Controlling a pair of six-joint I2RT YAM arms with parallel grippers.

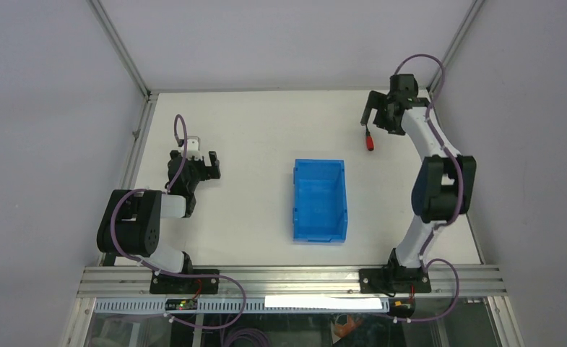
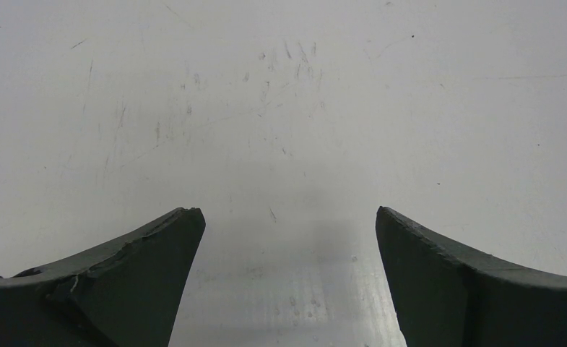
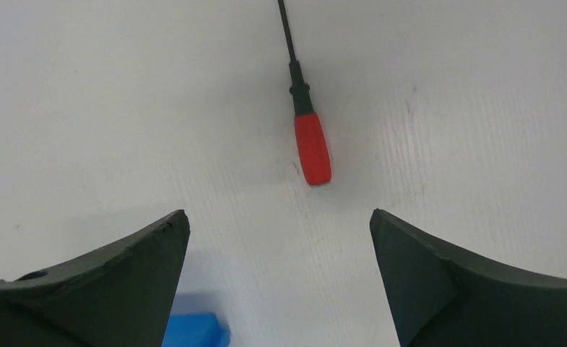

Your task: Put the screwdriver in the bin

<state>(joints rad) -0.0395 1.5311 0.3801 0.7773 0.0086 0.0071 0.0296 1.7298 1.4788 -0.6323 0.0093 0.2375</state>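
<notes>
Black right gripper spread wide, holding nothing. Just ahead of it, the red-handled screwdriver lies flat on the white table (not yet touched). Well apart, mid-table, the blue bin stands empty; grasping, carrying and dropping all remain.

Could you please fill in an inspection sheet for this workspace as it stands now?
Surface: white table, lightly scratched.
Job's things: screwdriver lies flat on the table at the far right, outside the bin; blue bin stands at the centre, nothing seen inside.
Clutter: nothing seen.
Grippers: left gripper open over bare table, holding nothing; right gripper open, just short of the screwdriver's red handle, not touching it.
Cables: purple cables loop along both arms, none across the bin or screwdriver.
Surroundings: grey walls and aluminium frame posts around the table.
</notes>
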